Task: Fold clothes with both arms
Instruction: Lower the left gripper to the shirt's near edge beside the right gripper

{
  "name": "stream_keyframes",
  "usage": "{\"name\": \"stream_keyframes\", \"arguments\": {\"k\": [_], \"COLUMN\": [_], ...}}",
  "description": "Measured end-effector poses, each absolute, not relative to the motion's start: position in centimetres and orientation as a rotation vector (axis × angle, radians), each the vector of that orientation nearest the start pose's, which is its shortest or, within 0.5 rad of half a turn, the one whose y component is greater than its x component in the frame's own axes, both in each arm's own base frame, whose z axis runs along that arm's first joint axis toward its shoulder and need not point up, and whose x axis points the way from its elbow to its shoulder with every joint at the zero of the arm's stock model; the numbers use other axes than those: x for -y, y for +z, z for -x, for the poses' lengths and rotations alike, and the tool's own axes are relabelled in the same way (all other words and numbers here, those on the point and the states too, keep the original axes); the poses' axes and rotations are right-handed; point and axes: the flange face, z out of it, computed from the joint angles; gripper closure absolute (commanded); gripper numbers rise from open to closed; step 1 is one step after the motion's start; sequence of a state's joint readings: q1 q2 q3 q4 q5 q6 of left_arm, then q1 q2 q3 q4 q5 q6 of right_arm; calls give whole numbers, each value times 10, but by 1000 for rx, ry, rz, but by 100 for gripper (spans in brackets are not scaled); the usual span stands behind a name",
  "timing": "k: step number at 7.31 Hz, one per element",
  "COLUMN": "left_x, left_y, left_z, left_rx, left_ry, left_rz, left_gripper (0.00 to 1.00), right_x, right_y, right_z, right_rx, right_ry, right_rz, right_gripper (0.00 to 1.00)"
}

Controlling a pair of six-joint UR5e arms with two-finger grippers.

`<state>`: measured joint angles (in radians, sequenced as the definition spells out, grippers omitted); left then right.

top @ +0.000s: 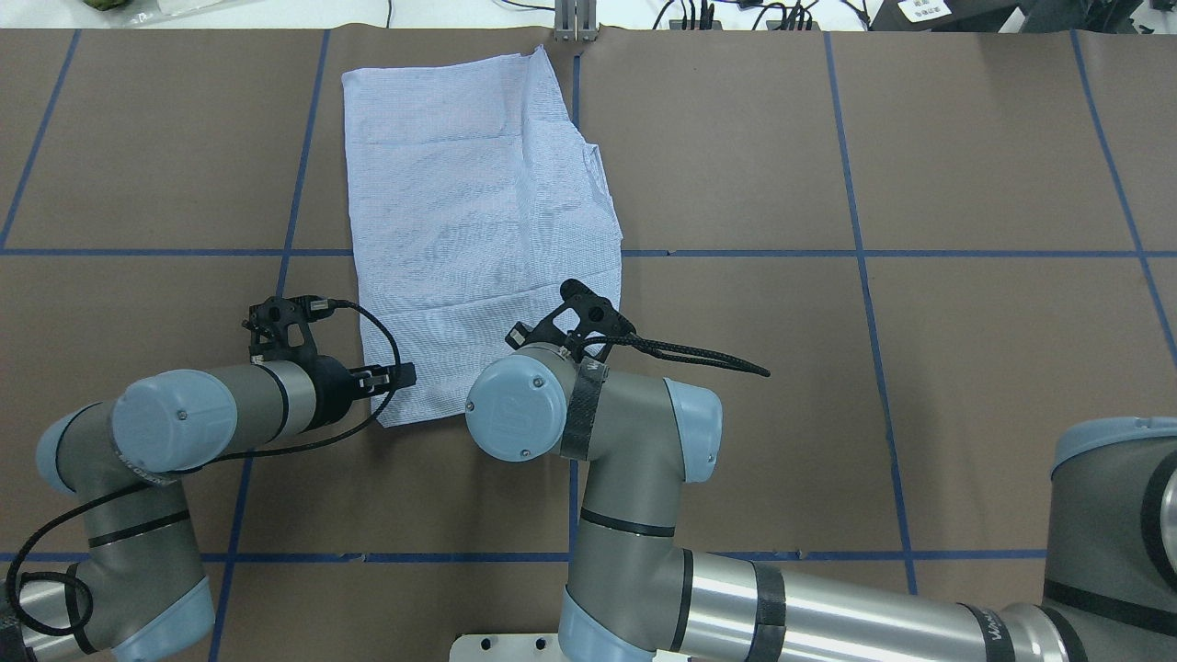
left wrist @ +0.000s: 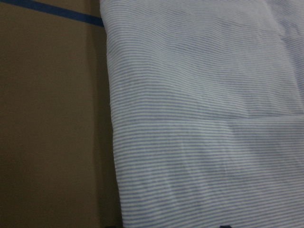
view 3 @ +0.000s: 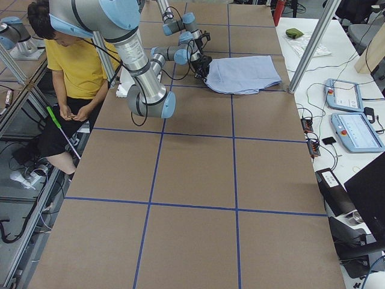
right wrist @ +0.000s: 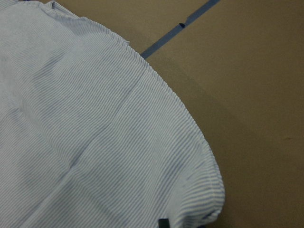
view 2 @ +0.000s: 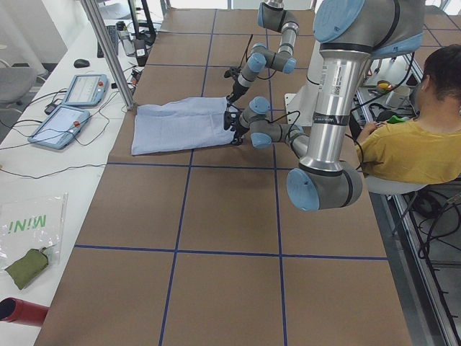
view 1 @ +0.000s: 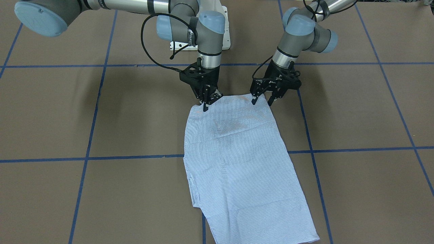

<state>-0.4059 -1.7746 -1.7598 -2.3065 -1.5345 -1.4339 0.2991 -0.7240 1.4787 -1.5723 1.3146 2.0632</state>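
Note:
The light blue striped shirt point(view 1: 237, 162) point(top: 478, 211) lies folded into a long flat strip on the brown table, running away from the robot. My left gripper point(view 1: 262, 101) stands open at the strip's near corner, one finger on the cloth and one beside it. In the overhead view this left gripper point(top: 395, 375) touches that same corner. My right gripper point(view 1: 206, 105) is at the other near corner with its fingers close together on the cloth edge. From overhead it is partly hidden under its wrist. Both wrist views show striped cloth point(left wrist: 204, 118) point(right wrist: 85, 133) close below.
Blue tape lines point(view 1: 135, 157) divide the brown table top. A person in a yellow top point(view 2: 403, 144) sits behind the robot. Two control tablets point(view 2: 72, 108) and a metal post point(view 2: 108, 50) stand past the shirt's far end. The white arm base point(view 1: 225, 37) is near the grippers.

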Motion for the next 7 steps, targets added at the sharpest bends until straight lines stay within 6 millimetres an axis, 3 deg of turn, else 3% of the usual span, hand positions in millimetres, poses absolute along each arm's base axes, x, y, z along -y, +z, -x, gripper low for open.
{"name": "stream_keyframes", "arguments": {"k": [1,2,3,4,7], "left_x": [349,343,340,338,336], "left_y": [379,375,371,367,365], "left_z": [-483,-486,-485,-483,-480], "left_rx": [-1086,-1094,-1104,-1111,-1118], "left_ry": [-250,-242,-238,-239,-247], "left_rz": [-328,-324,-323,-322,-319], "left_gripper": [32,54,91,100,100], "right_x": [370,371,371,371,370], "right_y": [177,177,177,177,178], "right_z": [663,663,663,663,658], "right_rx": [794,794,794,794,800], "right_ry": [846,846,847,847,846], "right_rz": [-177,-179,-180,-180,-181], "right_gripper": [100,100,100,100,100]}}
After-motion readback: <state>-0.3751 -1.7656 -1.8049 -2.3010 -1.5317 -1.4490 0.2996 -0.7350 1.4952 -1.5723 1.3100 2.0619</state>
